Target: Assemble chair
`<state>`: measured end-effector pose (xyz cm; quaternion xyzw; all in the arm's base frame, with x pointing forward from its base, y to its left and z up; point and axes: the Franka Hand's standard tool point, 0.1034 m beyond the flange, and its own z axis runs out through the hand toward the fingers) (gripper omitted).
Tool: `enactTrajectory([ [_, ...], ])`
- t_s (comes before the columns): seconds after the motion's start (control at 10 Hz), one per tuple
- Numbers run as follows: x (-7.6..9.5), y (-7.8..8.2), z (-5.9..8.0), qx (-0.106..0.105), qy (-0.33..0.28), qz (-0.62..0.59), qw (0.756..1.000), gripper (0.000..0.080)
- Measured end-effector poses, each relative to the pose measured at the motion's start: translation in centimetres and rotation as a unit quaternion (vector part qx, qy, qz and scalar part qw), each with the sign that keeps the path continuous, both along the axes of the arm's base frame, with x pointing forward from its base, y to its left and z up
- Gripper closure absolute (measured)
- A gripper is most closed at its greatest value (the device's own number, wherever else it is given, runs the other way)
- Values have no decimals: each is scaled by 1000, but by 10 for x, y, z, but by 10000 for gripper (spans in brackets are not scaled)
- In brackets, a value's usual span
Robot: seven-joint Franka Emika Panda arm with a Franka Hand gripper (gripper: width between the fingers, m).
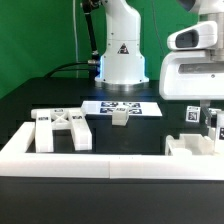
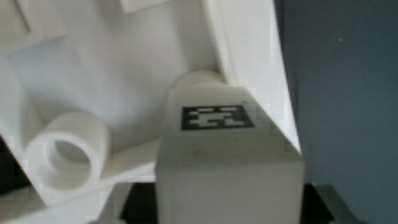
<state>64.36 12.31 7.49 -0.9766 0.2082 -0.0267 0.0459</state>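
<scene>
1 camera sits low outside the border wall, facing across the dark surface toward my base. My wrist camera looks closely at a tagged chair piece, among those at the exterior view's right.

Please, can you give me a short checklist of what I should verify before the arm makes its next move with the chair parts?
1. The hand is above the group of parts at the exterior view's right: ok.
2. The tagged block sits between the fingers in the wrist view: ok.
3. The fingers press firmly on the tagged block: cannot tell.
4. The round part beside the tagged block is apart from it: ok.
5. The X-braced panel lies flat, far from the hand: ok.
6. The small block by the marker board is away from the hand: ok.
</scene>
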Motion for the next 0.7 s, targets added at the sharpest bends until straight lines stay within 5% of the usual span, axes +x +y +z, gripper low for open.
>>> enactTrajectory([
  [0.4,0,-4,-1,15,16,-193,981,508],
  [0.7,0,-6,-1,24,36,-324,945,508],
])
